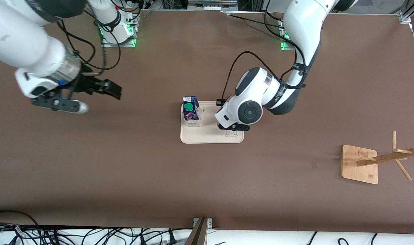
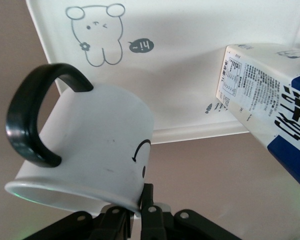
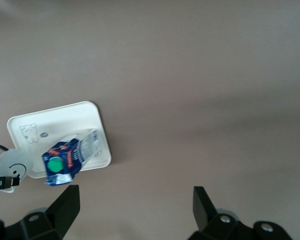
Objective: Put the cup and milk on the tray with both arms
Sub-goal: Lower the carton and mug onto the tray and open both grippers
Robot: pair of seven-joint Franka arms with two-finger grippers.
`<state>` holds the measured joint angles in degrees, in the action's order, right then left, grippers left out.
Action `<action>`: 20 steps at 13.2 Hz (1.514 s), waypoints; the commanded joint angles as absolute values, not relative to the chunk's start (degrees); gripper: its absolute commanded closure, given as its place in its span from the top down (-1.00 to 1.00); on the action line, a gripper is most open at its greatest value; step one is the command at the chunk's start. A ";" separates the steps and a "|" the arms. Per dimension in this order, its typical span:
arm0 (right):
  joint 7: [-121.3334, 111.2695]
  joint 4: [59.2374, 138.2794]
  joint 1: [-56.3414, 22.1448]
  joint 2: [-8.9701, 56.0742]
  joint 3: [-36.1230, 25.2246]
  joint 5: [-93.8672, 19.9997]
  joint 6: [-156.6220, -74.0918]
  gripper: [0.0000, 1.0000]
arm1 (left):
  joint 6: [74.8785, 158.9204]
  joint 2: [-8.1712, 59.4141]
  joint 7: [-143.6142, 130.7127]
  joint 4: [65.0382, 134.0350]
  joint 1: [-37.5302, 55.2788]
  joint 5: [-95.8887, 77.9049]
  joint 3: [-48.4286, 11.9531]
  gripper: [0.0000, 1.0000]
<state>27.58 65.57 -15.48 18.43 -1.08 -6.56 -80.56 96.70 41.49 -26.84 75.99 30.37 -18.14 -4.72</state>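
Left wrist view puts your working tool low in the frame: the left gripper is clamped on the rim of the cup, one finger outside the wall by the smiley. The cup hangs tilted, mouth toward the camera, black handle at the frame's left, its base pointing at the tray. Its long axis is not yet upright, so I judge you must level it before letting go.

What the coming move turns on is where the cup sits against the tray's edge. Here the base overlaps the bare cream floor just under the rabbit drawing, while the rim end hangs past the tray's lip, over the brown table. The free floor lies up-frame from the gripper. The milk fills the right of the frame, close beside the cup, so there is little room on that side.

From the front camera the left arm's wrist hides the cup; the milk stands in the tray's upper left corner.

Your right gripper waits at the frame's left over bare table, fingers spread and empty, so the left arm is the nearer one.
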 commanded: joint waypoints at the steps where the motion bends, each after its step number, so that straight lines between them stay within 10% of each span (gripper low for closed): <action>1: 19.64 70.99 -8.02 14.43 0.44 -6.42 -79.98 1.00 | 101.49 44.21 -27.42 73.91 31.11 -18.29 -4.04 -1.00; 8: 13.01 79.27 6.30 10.63 7.89 1.67 -88.50 1.00 | 103.01 47.37 -27.42 74.62 33.58 -18.28 -3.69 -1.00; 9: 13.01 79.54 8.68 10.55 8.69 1.58 -88.59 1.00 | 102.75 47.37 -27.42 74.62 33.31 -18.28 -3.60 -0.70; 10: 12.92 79.72 9.40 10.37 8.61 1.76 -88.42 1.00 | 102.48 47.29 -27.07 74.62 33.14 -18.28 -3.43 0.72; 11: 12.92 79.63 9.40 10.02 8.09 2.28 -87.98 1.00 | 102.39 47.20 -26.98 74.71 32.96 -18.19 -3.34 1.00; 20: 13.01 81.74 7.65 8.61 7.03 4.48 -88.24 1.00 | 98.29 43.43 -27.25 73.74 31.20 -18.19 -1.86 1.00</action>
